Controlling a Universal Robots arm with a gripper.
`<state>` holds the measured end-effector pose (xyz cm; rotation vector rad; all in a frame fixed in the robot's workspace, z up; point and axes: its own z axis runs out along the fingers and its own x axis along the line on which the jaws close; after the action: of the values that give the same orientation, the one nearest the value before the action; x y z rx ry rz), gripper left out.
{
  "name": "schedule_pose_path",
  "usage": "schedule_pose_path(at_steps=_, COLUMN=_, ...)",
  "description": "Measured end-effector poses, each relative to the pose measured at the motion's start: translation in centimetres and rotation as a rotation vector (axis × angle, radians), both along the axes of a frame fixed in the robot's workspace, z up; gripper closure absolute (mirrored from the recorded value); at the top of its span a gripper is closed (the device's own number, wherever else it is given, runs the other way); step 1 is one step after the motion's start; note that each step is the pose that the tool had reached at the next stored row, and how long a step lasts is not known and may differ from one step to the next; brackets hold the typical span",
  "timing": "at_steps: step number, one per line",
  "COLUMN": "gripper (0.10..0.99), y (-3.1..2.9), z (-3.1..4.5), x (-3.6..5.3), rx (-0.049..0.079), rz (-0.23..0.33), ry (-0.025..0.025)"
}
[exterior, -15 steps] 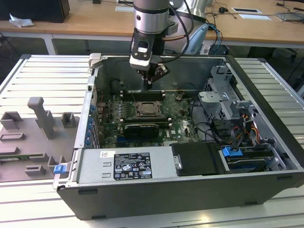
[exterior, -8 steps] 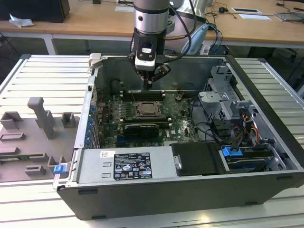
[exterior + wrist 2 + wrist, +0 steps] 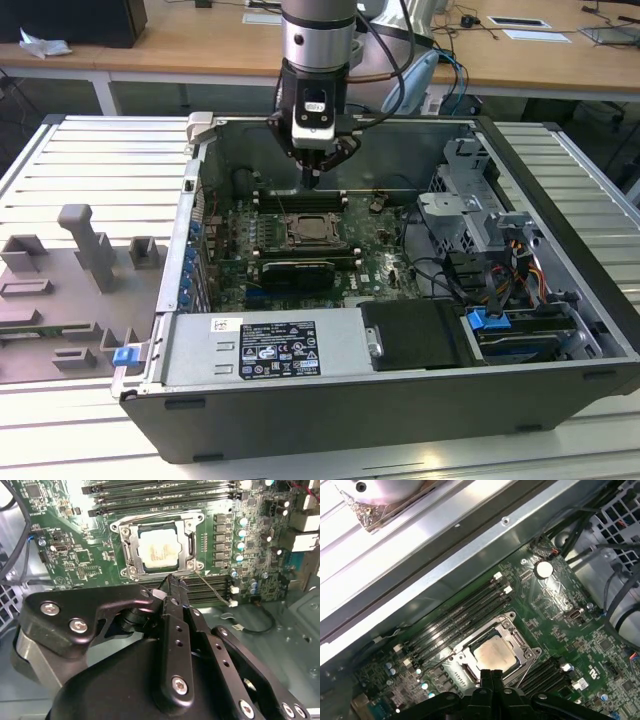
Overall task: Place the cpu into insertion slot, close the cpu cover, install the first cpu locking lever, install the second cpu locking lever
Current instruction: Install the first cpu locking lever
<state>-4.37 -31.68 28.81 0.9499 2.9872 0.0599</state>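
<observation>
The cpu point(image 3: 157, 550), a pale silver square, lies in the insertion slot point(image 3: 318, 231) on the green board inside the open computer case. Around it, the cpu cover point(image 3: 128, 545) lies flat as a grey metal frame, with the chip showing through its cut-out. In the first wrist view the cpu point(image 3: 493, 655) sits inside the cpu cover point(image 3: 521, 649) the same way. My gripper point(image 3: 313, 178) hangs above the board just behind the socket. Its black fingertips point(image 3: 170, 583) are pressed together with nothing between them, a short way above the socket's edge; the gripper point(image 3: 492, 676) looks the same in the first wrist view.
Long memory slots point(image 3: 160, 495) flank the socket. A black card point(image 3: 292, 272) lies in front of it, and a grey power supply point(image 3: 260, 350) fills the case front. A drive cage and cables point(image 3: 470, 215) stand at the exterior view's right. Grey fixtures point(image 3: 85, 250) sit outside the case.
</observation>
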Motion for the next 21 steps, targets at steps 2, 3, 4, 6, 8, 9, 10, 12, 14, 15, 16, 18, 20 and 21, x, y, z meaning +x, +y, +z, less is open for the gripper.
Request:
schedule_pose_path(at_steps=2, gripper=0.980, y=0.00, z=0.00, x=0.00, rx=0.000, rz=0.021, ry=0.0000)
schedule_pose_path(at_steps=3, gripper=0.980, y=0.00, z=0.00, x=0.00, rx=0.000, rz=0.029, ry=0.0000)
schedule_pose_path(at_steps=4, gripper=0.980, y=0.00, z=0.00, x=0.00, rx=0.000, rz=0.038, ry=0.0000)
schedule_pose_path(at_steps=6, gripper=0.980, y=0.00, z=0.00, x=0.00, rx=0.000, rz=0.071, ry=0.0000)
schedule_pose_path(at_steps=8, gripper=0.980, y=0.00, z=0.00, x=0.00, rx=0.000, rz=0.100, ry=0.0000)
schedule_pose_path(at_steps=9, gripper=0.980, y=0.00, z=0.00, x=0.00, rx=0.000, rz=0.109, ry=0.0000)
schedule_pose_path(at_steps=10, gripper=0.980, y=0.00, z=0.00, x=0.00, rx=0.000, rz=0.126, ry=0.0000)
schedule_pose_path(at_steps=12, gripper=0.980, y=0.00, z=0.00, x=0.00, rx=0.000, rz=0.148, ry=0.0001)
schedule_pose_path(at_steps=14, gripper=0.980, y=0.00, z=0.00, x=0.00, rx=0.000, rz=0.175, ry=0.0001)
schedule_pose_path(at_steps=15, gripper=0.980, y=0.00, z=0.00, x=0.00, rx=0.000, rz=0.188, ry=0.0001)
schedule_pose_path(at_steps=16, gripper=0.980, y=0.00, z=0.00, x=0.00, rx=0.000, rz=0.197, ry=0.0001)
schedule_pose_path(at_steps=18, gripper=0.980, y=0.00, z=0.00, x=0.00, rx=0.000, rz=0.236, ry=0.0001)
schedule_pose_path(at_steps=20, gripper=0.980, y=0.00, z=0.00, x=0.00, rx=0.000, rz=0.254, ry=0.0001)
schedule_pose_path(at_steps=21, gripper=0.980, y=0.00, z=0.00, x=0.00, rx=0.000, rz=0.267, ry=0.0000)
